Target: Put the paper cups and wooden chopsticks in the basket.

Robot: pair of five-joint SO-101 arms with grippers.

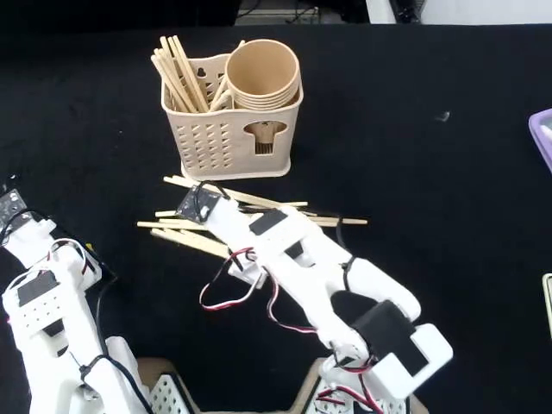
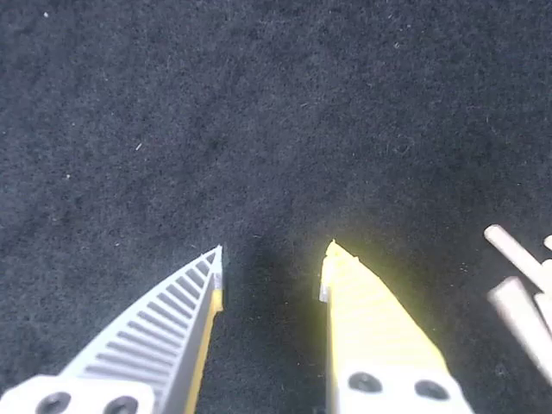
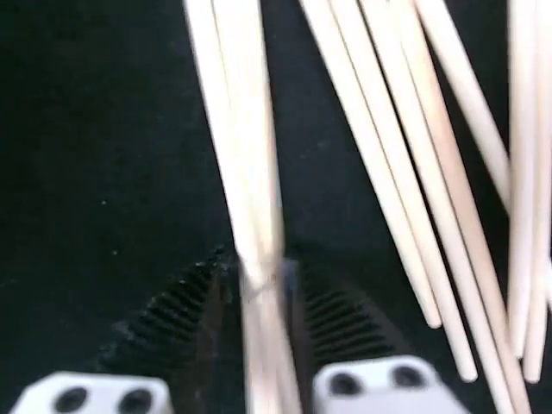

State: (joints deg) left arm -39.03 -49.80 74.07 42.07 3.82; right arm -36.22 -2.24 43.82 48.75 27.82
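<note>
Chopsticks (image 3: 246,172) lying before the basket (image 1: 216,138) are pinched by the right gripper (image 3: 259,276); the left gripper (image 2: 272,254) is spread. A lift basketward seems needed next.

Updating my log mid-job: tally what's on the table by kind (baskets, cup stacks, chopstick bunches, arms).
basket: 1
paper cup stack: 1
chopstick bunches: 2, basket bunch and table bunch
arms: 2, left arm and right arm
Total: 6
</note>
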